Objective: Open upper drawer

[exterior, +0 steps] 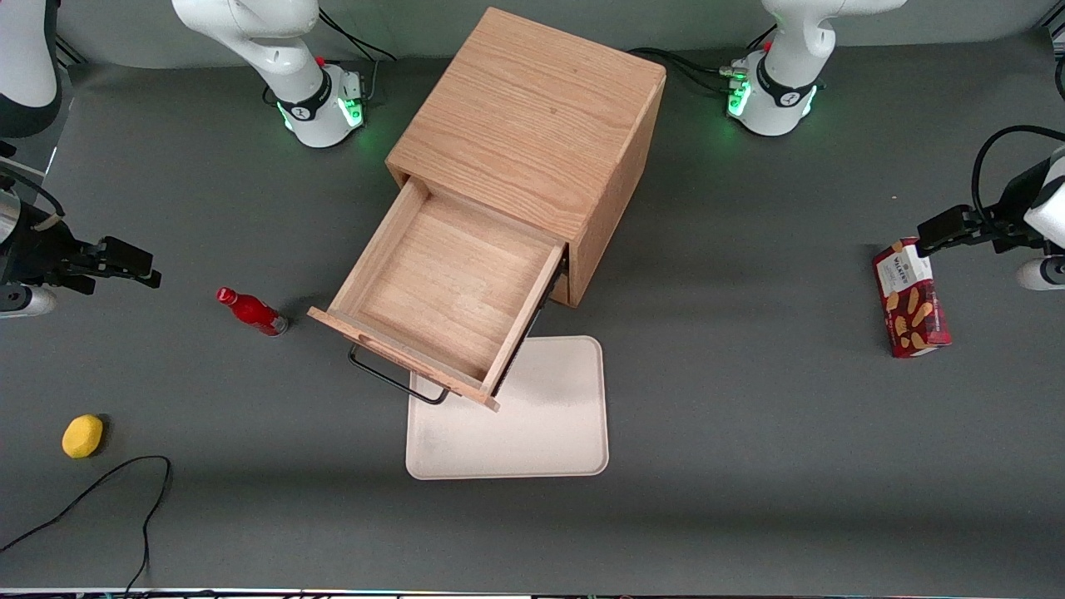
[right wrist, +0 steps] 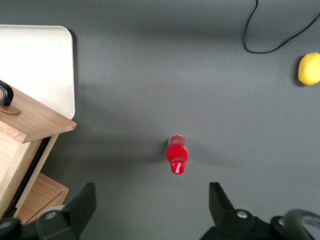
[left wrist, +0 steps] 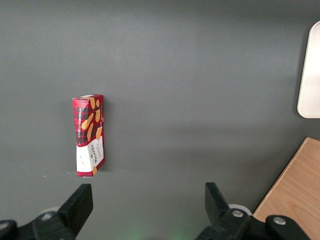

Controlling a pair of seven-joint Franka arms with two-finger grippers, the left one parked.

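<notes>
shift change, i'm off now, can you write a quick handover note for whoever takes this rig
Gripper: open, holding nothing, off at the working arm's end of the table above the bare mat, near the red bottle.
Upper drawer: pulled well out of the oak cabinet, nothing inside, its black wire handle overhanging the cream tray.
Done: drawer open.
Left: nothing apparent.

The hand (right wrist: 150, 210) hangs with fingers spread above a red bottle (right wrist: 177, 154) on the gray counter (right wrist: 165, 75), the pulled-out upper drawer (right wrist: 27, 125) jutting nearby over a cream tray (right wrist: 35, 65).
</notes>
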